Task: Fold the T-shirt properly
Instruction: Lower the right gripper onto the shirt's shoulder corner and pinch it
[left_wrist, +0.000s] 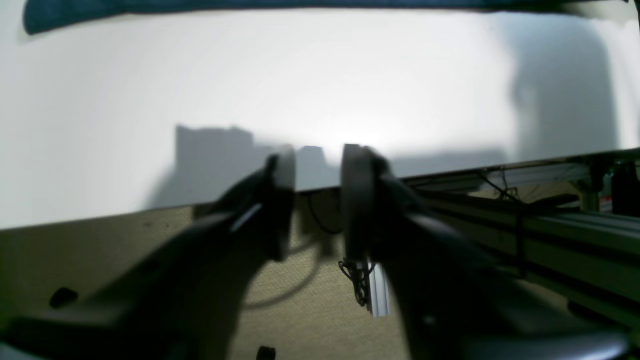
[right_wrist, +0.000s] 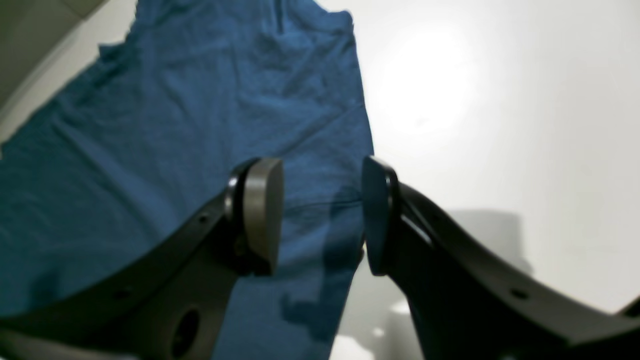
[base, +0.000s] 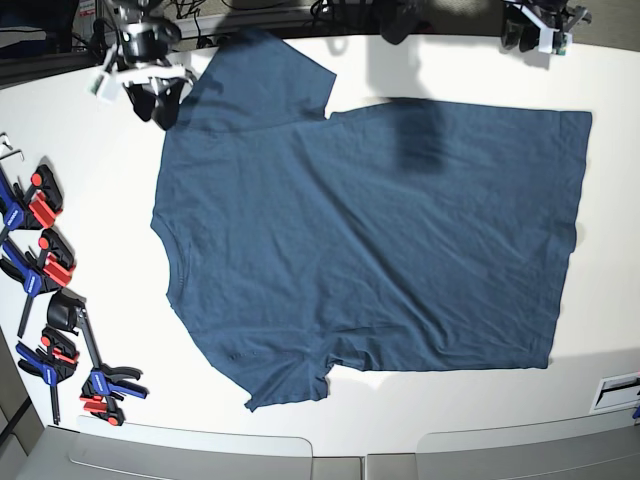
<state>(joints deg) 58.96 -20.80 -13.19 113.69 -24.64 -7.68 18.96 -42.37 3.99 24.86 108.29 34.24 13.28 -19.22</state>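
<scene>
Overhead base view; two low wrist close-ups.

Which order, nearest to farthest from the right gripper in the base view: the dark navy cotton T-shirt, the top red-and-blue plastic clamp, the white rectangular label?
From the right gripper:
1. Dark navy cotton T-shirt: upper sleeve right beside it.
2. Top red-and-blue plastic clamp: view's left edge.
3. White rectangular label: far lower-right corner.

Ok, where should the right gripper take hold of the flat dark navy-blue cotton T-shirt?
Probably the sleeve beside the right gripper: the dark navy-blue cotton T-shirt lies spread flat with that sleeve ending in a free hem. Come down from above at the table's far edge, open jaws straddling the hem, so both layers lift together.
</scene>
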